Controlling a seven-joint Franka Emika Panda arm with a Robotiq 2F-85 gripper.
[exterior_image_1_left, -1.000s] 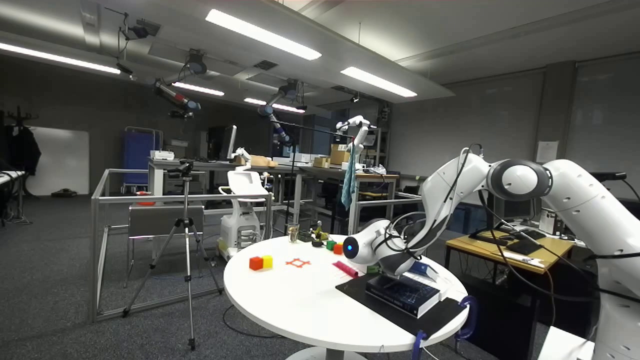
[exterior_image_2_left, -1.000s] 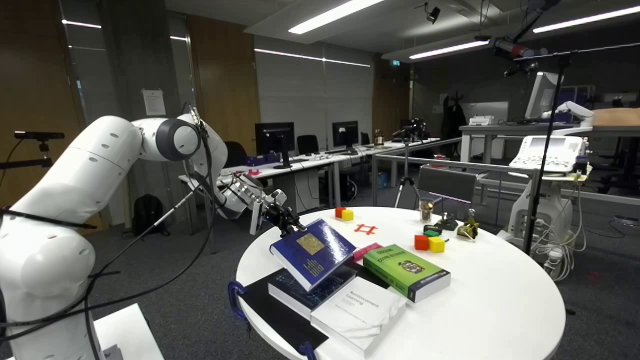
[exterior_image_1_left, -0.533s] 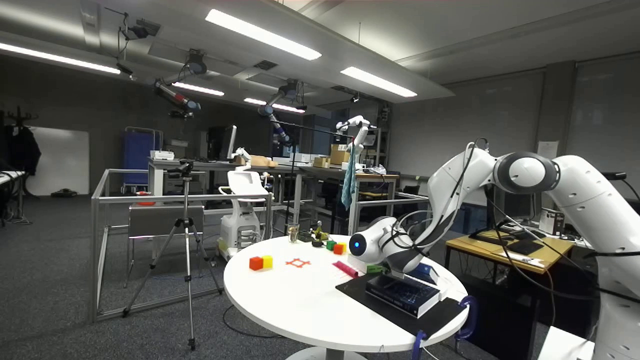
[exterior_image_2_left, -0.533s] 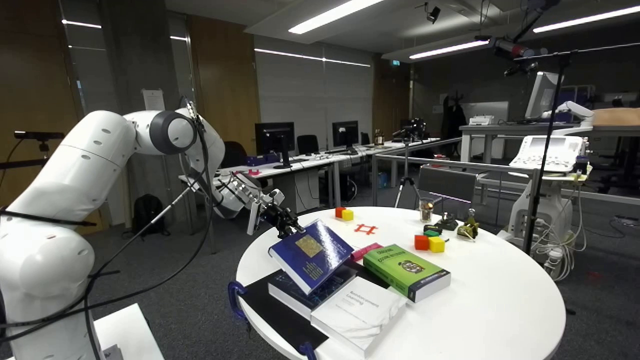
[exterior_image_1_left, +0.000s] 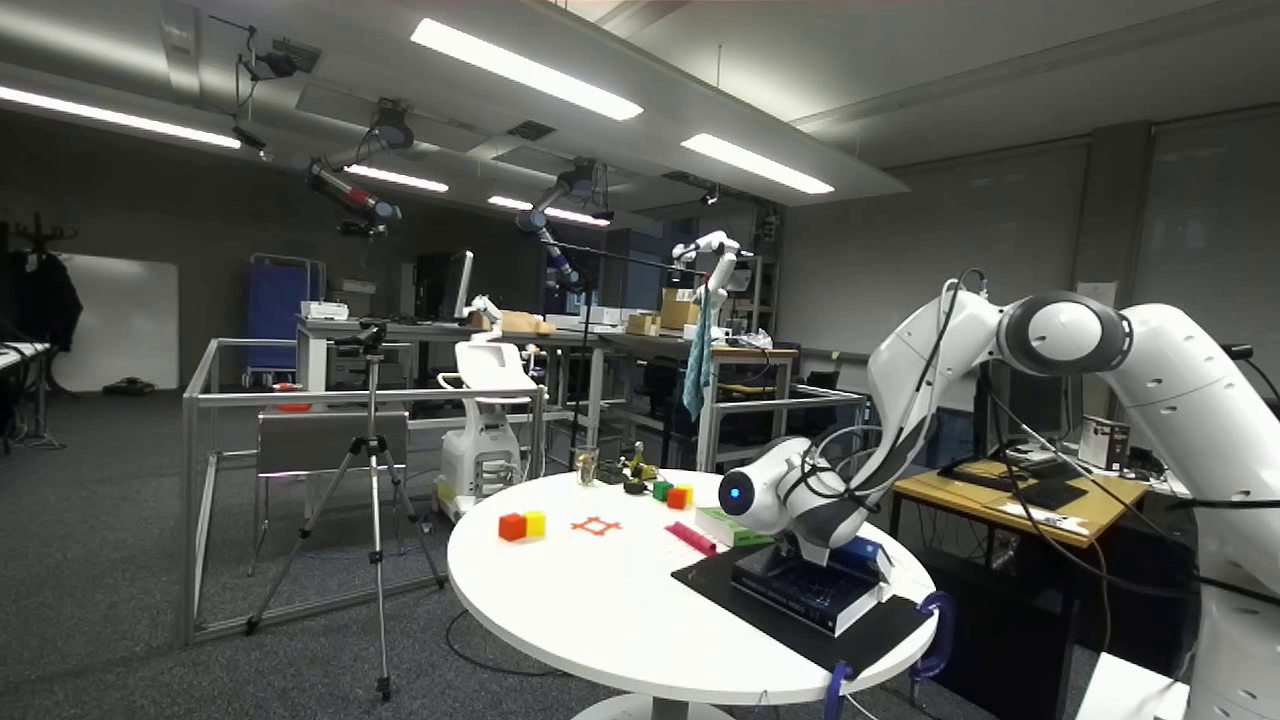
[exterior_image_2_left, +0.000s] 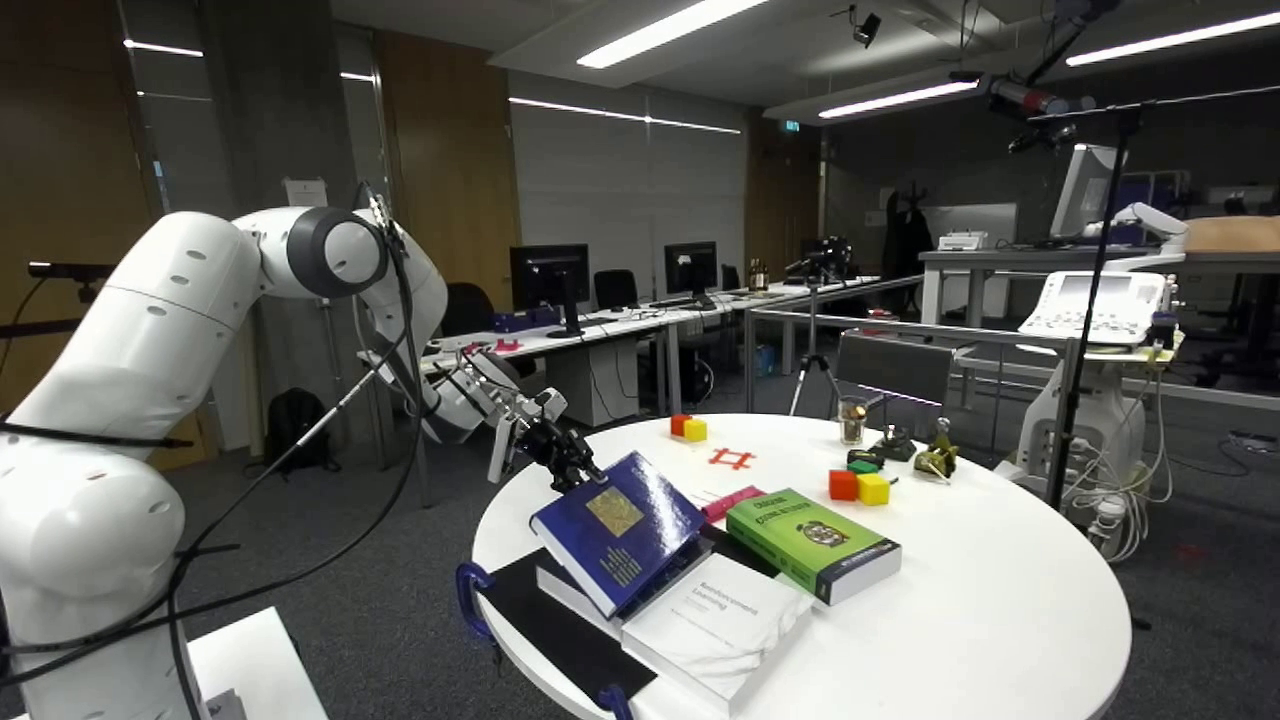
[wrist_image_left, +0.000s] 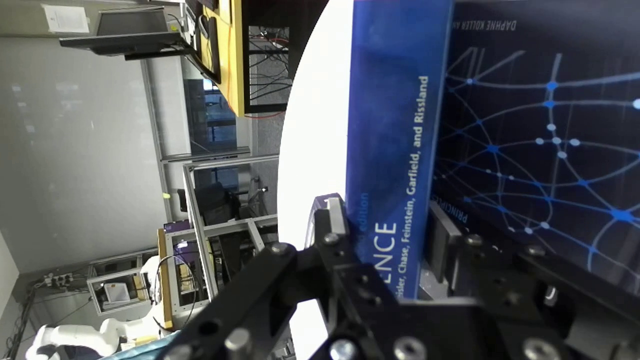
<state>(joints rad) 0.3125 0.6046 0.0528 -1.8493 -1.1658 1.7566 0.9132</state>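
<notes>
My gripper (wrist_image_left: 387, 220) is shut on the blue book (exterior_image_2_left: 618, 535), one finger on each cover, with the spine facing the camera in the wrist view. That book hangs tilted, its far end lower than the gripped end, over a dark book with a network pattern (wrist_image_left: 540, 115). Whether the blue book touches what lies under it, I cannot tell. The dark book (exterior_image_1_left: 805, 590) lies flat on a black mat (exterior_image_1_left: 710, 574). Beside it is a white book (exterior_image_2_left: 715, 620), and a green book (exterior_image_2_left: 810, 540) lies further off. In an exterior view the wrist hides the fingers.
Blue clamps (exterior_image_2_left: 472, 600) grip the edge of the round white table (exterior_image_2_left: 980, 620). A pink roll (exterior_image_1_left: 690, 538), a red lattice piece (exterior_image_1_left: 596, 525), coloured cubes (exterior_image_2_left: 858, 487) and a glass (exterior_image_2_left: 852, 420) stand further back. Cables hang along the arm.
The gripper has drawn back towards the robot's base and sunk a little, carrying the blue book closer over the dark book. The elbow has shifted back. The grip has stayed the same.
</notes>
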